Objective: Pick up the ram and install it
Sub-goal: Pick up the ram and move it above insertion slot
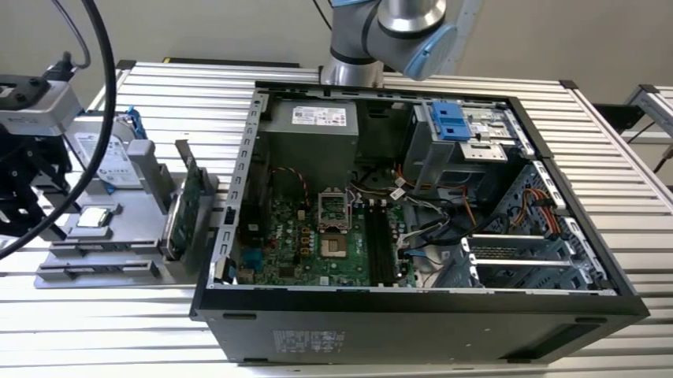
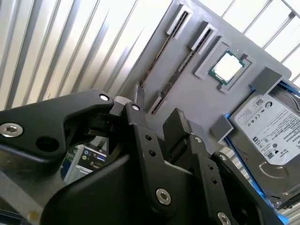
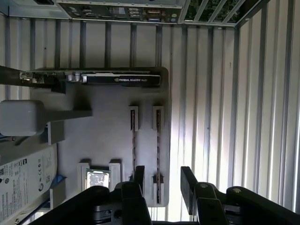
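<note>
The gripper hangs with fingers apart over the ram, standing on edge in the gray holder at nine o'clock from the computer case in the exterior view, so it should drop straight and pinch gently.

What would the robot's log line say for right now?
gripper: fingers open, empty | over: ram in gray holder slot | ram: not picked up | computer case: open

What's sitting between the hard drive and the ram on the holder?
The processor chip, in its recess; the first wrist view shows it between hard drive and ram.
</note>
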`<state>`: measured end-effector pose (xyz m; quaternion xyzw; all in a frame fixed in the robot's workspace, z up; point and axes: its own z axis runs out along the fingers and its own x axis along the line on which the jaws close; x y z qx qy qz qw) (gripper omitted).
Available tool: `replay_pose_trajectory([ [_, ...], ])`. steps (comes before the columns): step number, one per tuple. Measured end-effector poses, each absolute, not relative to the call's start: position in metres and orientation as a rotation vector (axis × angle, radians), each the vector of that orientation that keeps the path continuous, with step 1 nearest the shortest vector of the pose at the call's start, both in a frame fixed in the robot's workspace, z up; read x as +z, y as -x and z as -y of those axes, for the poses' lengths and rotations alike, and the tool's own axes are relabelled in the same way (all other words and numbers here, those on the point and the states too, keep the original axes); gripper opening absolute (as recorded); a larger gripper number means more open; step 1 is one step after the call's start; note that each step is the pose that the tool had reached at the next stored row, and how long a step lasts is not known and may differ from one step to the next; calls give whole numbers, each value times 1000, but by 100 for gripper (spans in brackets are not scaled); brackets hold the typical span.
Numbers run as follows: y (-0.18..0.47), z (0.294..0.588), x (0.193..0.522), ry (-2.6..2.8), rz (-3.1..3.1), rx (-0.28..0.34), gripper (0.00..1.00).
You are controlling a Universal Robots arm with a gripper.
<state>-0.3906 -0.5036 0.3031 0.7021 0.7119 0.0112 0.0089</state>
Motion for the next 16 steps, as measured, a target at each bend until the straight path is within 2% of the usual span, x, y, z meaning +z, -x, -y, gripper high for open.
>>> replay_pose_trajectory([
  [16, 391, 508, 295, -2179, -2237, 33, 100],
])
